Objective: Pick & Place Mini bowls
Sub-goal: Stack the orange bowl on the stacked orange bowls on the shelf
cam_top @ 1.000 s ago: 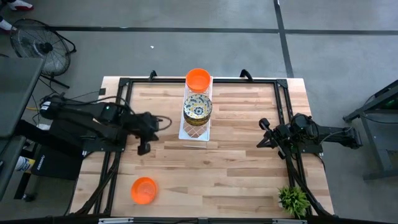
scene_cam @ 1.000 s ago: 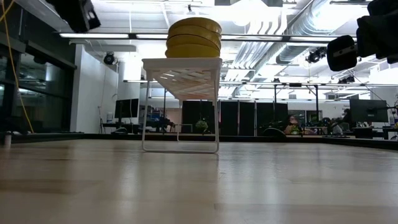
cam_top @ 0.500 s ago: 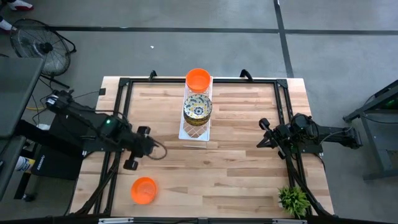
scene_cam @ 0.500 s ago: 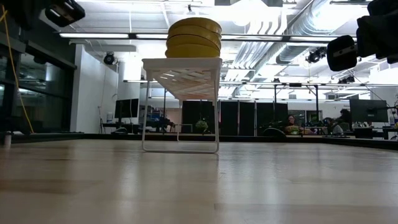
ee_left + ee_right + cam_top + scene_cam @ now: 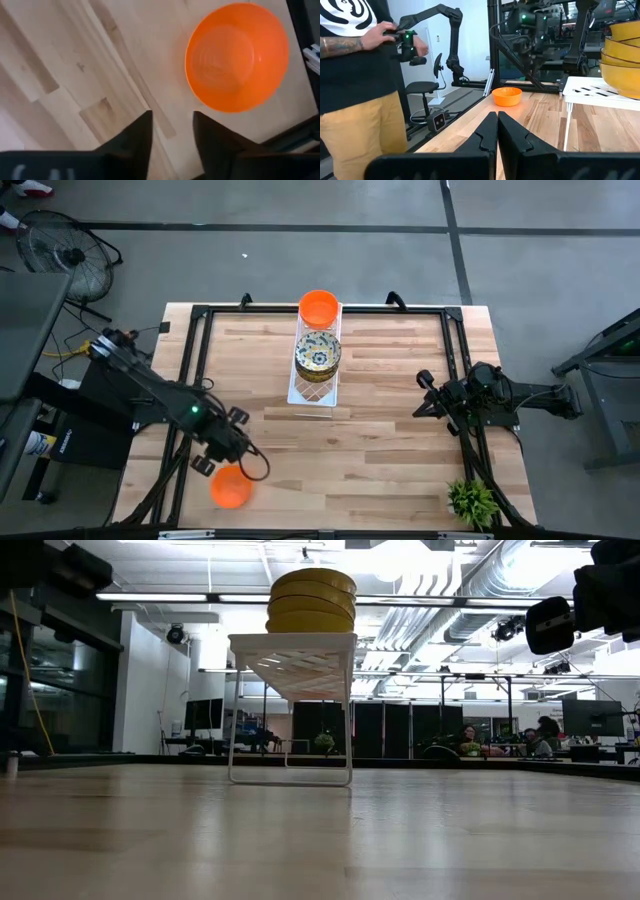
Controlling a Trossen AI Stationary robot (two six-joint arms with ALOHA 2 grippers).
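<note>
One plain orange mini bowl (image 5: 231, 487) rests upright on its base near the table's near left corner; the left wrist view shows its inside (image 5: 237, 57). My left gripper (image 5: 218, 463) hangs just above its far rim, pointing down, open (image 5: 172, 132), touching nothing. On the white lattice tray (image 5: 312, 390) sit another orange bowl (image 5: 319, 307) and a stack of patterned bowls (image 5: 318, 352), which the low view shows from the side (image 5: 310, 600). My right gripper (image 5: 425, 395) waits shut (image 5: 497, 127) at the right.
A small green plant (image 5: 472, 500) stands at the near right corner. A black frame (image 5: 200, 315) runs round the table's edges. Beyond the near edge, a person (image 5: 360, 75) stands holding a dark device. Bare wood lies between the tray and the near edge.
My left gripper has swung from beside the tray toward the table's near edge, sinking and rolling as it went, and now hangs over the orange bowl at the near left. The bowls have not moved.
</note>
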